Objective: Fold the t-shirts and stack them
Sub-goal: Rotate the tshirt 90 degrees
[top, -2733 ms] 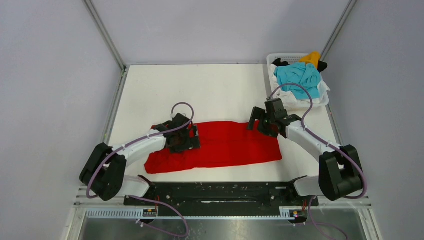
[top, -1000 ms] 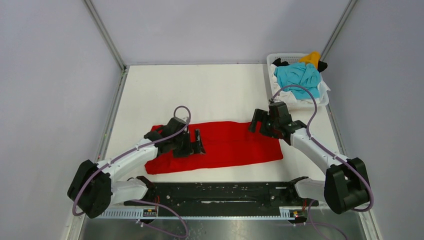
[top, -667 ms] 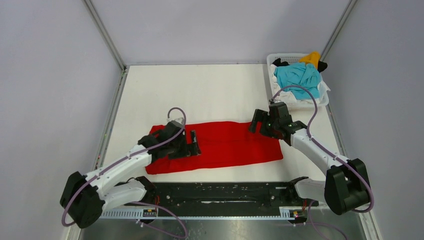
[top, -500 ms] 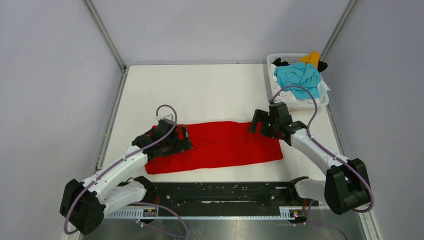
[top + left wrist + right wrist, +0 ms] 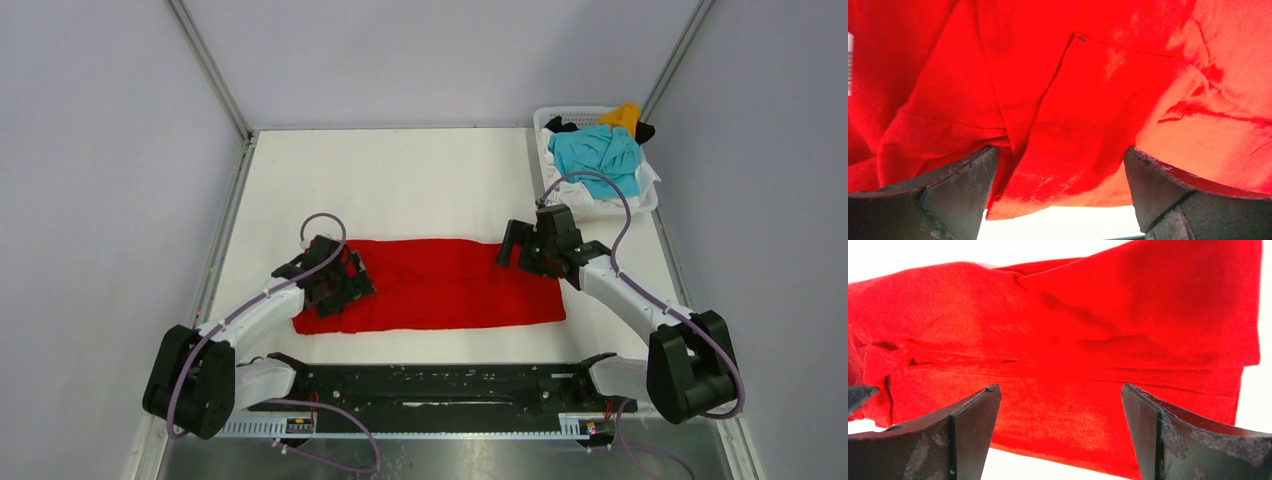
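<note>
The red t-shirt [image 5: 450,285] lies on the white table as a long folded strip running left to right. My left gripper [image 5: 345,283] is open over the strip's left end; in the left wrist view red cloth [image 5: 1063,100] fills the frame between the spread fingers [image 5: 943,192], with its edge low in the gap. My right gripper [image 5: 515,250] is open over the strip's upper right corner; the right wrist view shows the cloth [image 5: 1073,340] lying flat beyond the spread fingers [image 5: 1178,435]. Neither holds cloth. Turquoise [image 5: 598,150], yellow-orange [image 5: 624,115], black [image 5: 560,125] and white shirts lie in the basket.
The white plastic basket [image 5: 546,117] stands at the back right corner of the table. Metal frame posts rise at the back left and back right. A black rail [image 5: 440,385] runs along the near edge between the arm bases.
My left gripper has moved slightly left over the red shirt's left end. The right gripper has stayed at the upper right corner. The shirt's left part has shifted slightly toward the back.
</note>
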